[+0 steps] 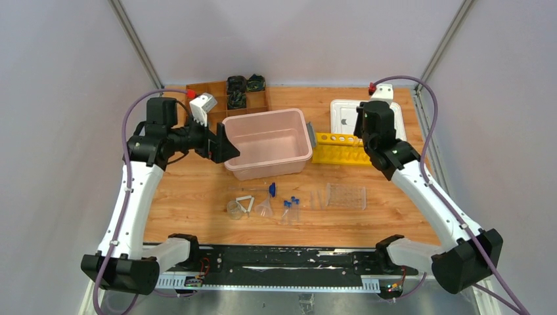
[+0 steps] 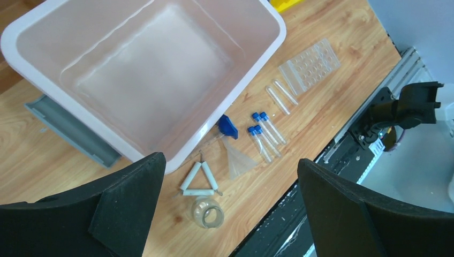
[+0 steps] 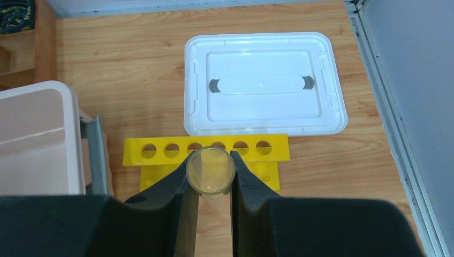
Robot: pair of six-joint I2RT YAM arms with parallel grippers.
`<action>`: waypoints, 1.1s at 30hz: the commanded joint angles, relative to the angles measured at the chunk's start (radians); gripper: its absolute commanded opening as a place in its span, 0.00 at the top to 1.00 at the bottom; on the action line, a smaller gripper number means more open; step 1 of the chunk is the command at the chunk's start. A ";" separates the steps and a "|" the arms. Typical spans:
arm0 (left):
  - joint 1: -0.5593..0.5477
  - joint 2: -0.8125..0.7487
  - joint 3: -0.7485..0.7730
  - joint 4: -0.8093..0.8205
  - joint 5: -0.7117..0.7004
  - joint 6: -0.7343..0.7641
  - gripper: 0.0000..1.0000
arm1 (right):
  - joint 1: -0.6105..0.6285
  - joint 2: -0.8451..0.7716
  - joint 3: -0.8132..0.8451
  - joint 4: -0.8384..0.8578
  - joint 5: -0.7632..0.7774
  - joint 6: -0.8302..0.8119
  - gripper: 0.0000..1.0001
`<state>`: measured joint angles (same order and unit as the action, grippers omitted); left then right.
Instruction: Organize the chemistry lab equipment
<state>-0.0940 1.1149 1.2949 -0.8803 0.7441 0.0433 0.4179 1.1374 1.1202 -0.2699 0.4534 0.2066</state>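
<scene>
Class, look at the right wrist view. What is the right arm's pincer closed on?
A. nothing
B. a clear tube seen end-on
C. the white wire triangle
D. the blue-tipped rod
B: the right pincer presses a clear tube from both sides, its round end facing the camera, with the yellow rack beyond it.

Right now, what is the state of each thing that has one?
Left pincer: open, empty.
Right pincer: shut on clear tube.
Pink bin: uncovered, empty.
White lid: off, lying flat.
Yellow rack: visible holes empty.
Blue-capped tubes: capped, lying down.
Beaker: upright, empty.
</scene>
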 commanded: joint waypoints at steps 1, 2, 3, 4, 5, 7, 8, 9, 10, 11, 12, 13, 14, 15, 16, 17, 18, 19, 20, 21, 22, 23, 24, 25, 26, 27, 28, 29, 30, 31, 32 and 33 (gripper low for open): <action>0.000 -0.042 -0.001 -0.017 -0.033 0.022 0.00 | -0.017 0.025 -0.042 0.230 0.063 -0.046 1.00; 0.000 -0.040 -0.001 -0.017 -0.030 0.021 0.00 | -0.018 0.037 -0.050 0.250 0.065 -0.047 1.00; 0.000 -0.039 -0.001 -0.017 -0.026 0.022 0.00 | -0.018 0.047 -0.061 0.260 0.068 -0.054 1.00; 0.000 -0.037 -0.001 -0.017 -0.023 0.023 0.00 | -0.019 0.057 -0.072 0.302 0.076 -0.063 1.00; 0.000 -0.036 -0.001 -0.019 -0.021 0.026 0.00 | -0.019 0.065 -0.086 0.327 0.089 -0.069 1.00; 0.000 -0.034 0.001 -0.032 -0.010 0.044 0.00 | -0.023 0.081 -0.101 0.364 0.097 -0.081 1.00; 0.000 -0.035 -0.001 -0.035 -0.007 0.050 0.00 | -0.026 0.089 -0.106 0.375 0.092 -0.084 1.00; 0.000 -0.036 -0.001 -0.035 -0.006 0.055 0.00 | -0.028 0.097 -0.107 0.383 0.089 -0.086 1.00; 0.000 -0.037 -0.002 -0.036 -0.006 0.059 0.00 | -0.030 0.106 -0.109 0.391 0.088 -0.086 1.00; 0.000 -0.037 -0.001 -0.036 -0.005 0.062 0.00 | -0.031 0.112 -0.112 0.400 0.088 -0.084 1.00; 0.000 -0.034 -0.001 -0.036 -0.004 0.062 0.00 | -0.033 0.121 -0.117 0.410 0.087 -0.081 1.00; 0.000 -0.032 0.001 -0.036 -0.003 0.061 0.00 | -0.032 0.127 -0.120 0.422 0.085 -0.079 1.00; 0.000 -0.030 0.000 -0.036 -0.003 0.058 0.00 | -0.034 0.132 -0.125 0.430 0.084 -0.074 1.00; 0.000 -0.027 0.001 -0.036 -0.003 0.057 0.00 | -0.036 0.139 -0.128 0.439 0.080 -0.070 1.00; 0.000 -0.025 -0.001 -0.036 -0.001 0.056 0.00 | -0.037 0.144 -0.131 0.445 0.079 -0.067 1.00; 0.000 -0.025 -0.001 -0.038 0.003 0.061 0.00 | -0.037 0.151 -0.134 0.448 0.080 -0.065 1.00; 0.000 -0.028 -0.002 -0.040 0.008 0.065 0.00 | -0.037 0.159 -0.135 0.448 0.083 -0.061 1.00; 0.000 -0.030 -0.005 -0.040 0.013 0.068 0.00 | -0.038 0.165 -0.138 0.449 0.087 -0.058 1.00; 0.000 -0.034 -0.007 -0.041 0.016 0.072 0.00 | -0.039 0.170 -0.142 0.453 0.089 -0.055 1.00; 0.000 -0.037 -0.008 -0.041 0.017 0.075 0.00 | -0.040 0.174 -0.147 0.456 0.088 -0.053 1.00; 0.000 -0.041 -0.008 -0.040 0.016 0.078 0.00 | -0.040 0.179 -0.152 0.458 0.089 -0.050 1.00; 0.000 -0.043 -0.007 -0.040 0.015 0.080 0.00 | -0.041 0.182 -0.155 0.459 0.092 -0.046 1.00; 0.000 -0.043 -0.005 -0.041 0.013 0.080 0.00 | -0.041 0.186 -0.159 0.461 0.091 -0.043 1.00; 0.000 -0.044 -0.005 -0.041 0.012 0.081 0.00 | -0.041 0.189 -0.162 0.462 0.093 -0.040 1.00; 0.000 -0.044 -0.003 -0.040 0.012 0.082 0.00 | -0.042 0.192 -0.165 0.464 0.093 -0.036 1.00; 0.000 -0.045 -0.002 -0.041 0.012 0.083 0.00 | -0.042 0.195 -0.169 0.467 0.095 -0.036 1.00; 0.000 -0.045 -0.003 -0.040 0.012 0.083 0.00 | -0.042 0.197 -0.174 0.470 0.097 -0.035 1.00; 0.000 -0.045 -0.002 -0.041 0.011 0.084 0.00 | -0.044 0.199 -0.178 0.475 0.097 -0.036 1.00; 0.000 -0.044 -0.004 -0.041 0.011 0.084 0.00 | -0.046 0.202 -0.183 0.477 0.098 -0.034 1.00; 0.000 -0.046 -0.004 -0.041 0.011 0.085 0.00 | -0.048 0.204 -0.185 0.477 0.096 -0.032 1.00; 0.000 -0.048 -0.005 -0.040 0.011 0.088 0.00 | -0.050 0.206 -0.189 0.477 0.094 -0.028 1.00; 0.000 -0.052 -0.006 -0.041 0.015 0.090 0.00 | -0.052 0.206 -0.195 0.478 0.094 -0.023 1.00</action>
<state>-0.0940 1.0863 1.2942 -0.9188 0.7391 0.1169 0.3874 1.3285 0.9535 0.1825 0.5243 0.1570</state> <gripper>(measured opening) 0.997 0.258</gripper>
